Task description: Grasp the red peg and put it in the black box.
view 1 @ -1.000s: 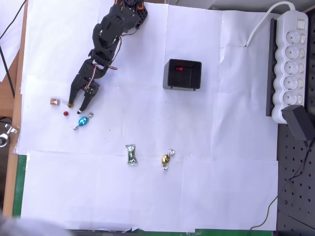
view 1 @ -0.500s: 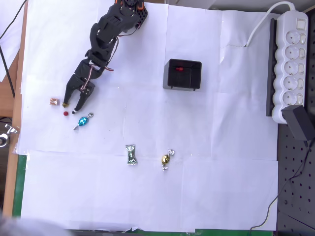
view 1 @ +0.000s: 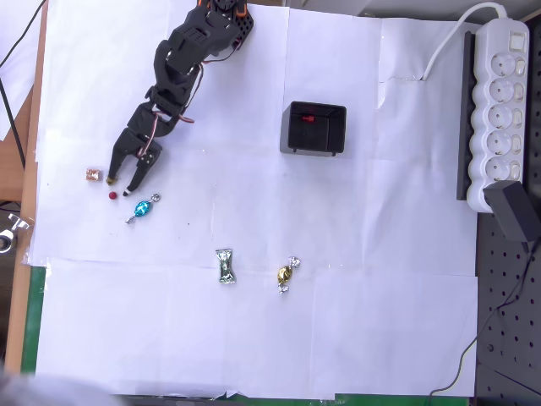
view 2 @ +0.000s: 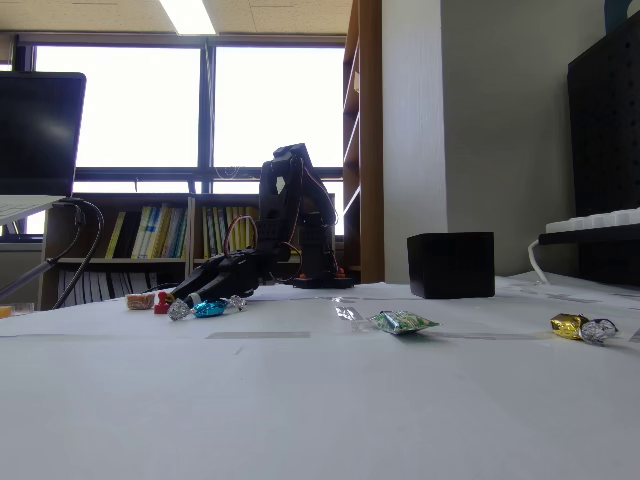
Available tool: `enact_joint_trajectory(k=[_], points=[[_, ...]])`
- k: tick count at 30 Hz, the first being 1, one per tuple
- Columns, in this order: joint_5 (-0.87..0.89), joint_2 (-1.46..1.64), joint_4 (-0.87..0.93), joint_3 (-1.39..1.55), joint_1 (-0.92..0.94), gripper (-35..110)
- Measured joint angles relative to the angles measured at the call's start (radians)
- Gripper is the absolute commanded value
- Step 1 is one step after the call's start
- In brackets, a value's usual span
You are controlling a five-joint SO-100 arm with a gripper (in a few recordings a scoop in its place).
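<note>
gripper (view 1: 121, 184) has shifted left vs 1 s ago; fingertips were nearer the blue candy (view 1: 142, 207), now they sit just above and a bit right of the red peg (view 1: 112, 194) in the overhead view; barely any change over the last half sec, but the lateral align isn't done yet; jaws are spread, nothing held; peg lies on the white paper (view 1: 254, 338) just below the gap, slightly toward the left finger; can't tell from above if a tip touches it.

meaning for task: judge this as pre-grasp, still needs to drop/push fwd so the peg sits btwn the fingers, then close; carry to the black box (view 1: 316, 128) not started; box is well apart to the right, and a small red thing shows inside its hollow, too small to id.

risk: pinkish square piece (view 1: 93, 175) is just beside the left finger and the blue candy is near the right one; sloppy close could nudge either, or flick the peg, it's tiny.

view diffs: overhead gives the layout, peg vs fingers vs neighbours, plus green candy (view 1: 224, 266) and gold candy (view 1: 286, 275) lower down, clear of the work; low fixed view gives height instead; gripper (view 2: 185, 297) is down near table level, arm reaching low toward the red peg (view 2: 160, 302); finger gap not readable there, and the box (view 2: 451, 265) hollow is hidden side-on.
</note>
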Motion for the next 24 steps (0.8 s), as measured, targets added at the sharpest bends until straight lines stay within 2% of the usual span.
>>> enact_joint_trajectory(k=[24], points=[[-0.006, 0.04, 0.012, 0.072, 0.0, 14]])
